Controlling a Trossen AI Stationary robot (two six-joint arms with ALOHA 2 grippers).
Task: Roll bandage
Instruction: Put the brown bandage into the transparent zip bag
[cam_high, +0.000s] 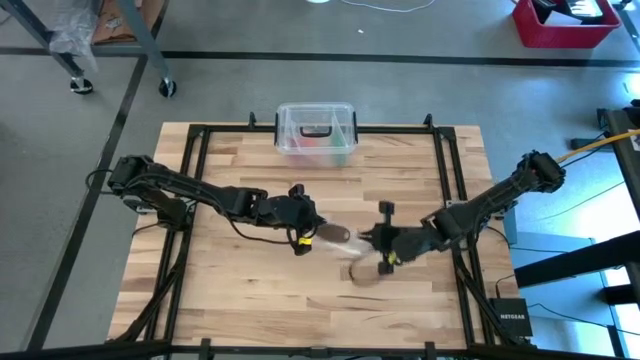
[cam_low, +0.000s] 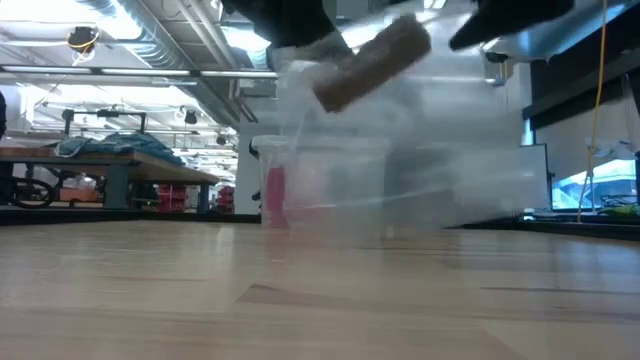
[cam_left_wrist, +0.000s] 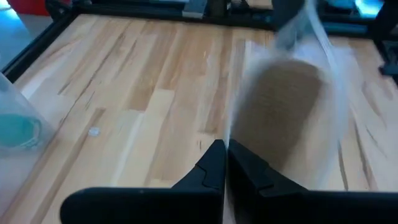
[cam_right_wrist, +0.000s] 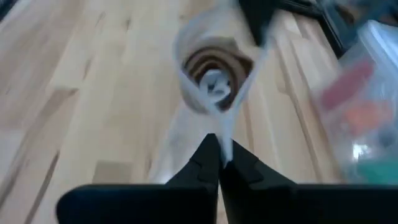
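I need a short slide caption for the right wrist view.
Right gripper shut on the clear bag holding the rolled bandage.

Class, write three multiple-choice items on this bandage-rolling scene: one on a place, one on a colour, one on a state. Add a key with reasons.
1. Where is the clear plastic box?
A. at the table's far edge, beyond both grippers
B. between the grippers
C. on the floor

2. What colour is the bandage roll?
A. white
B. brown
C. green

3. How is the roll placed?
A. lying on the table
B. inside the box
C. lifted inside a clear plastic bag

Key:
1 A: the high view shows it at the far edge.
2 B: it shows brown in the low view.
3 C: the low view shows it above the wood, with the left gripper and right gripper shut on the plastic.
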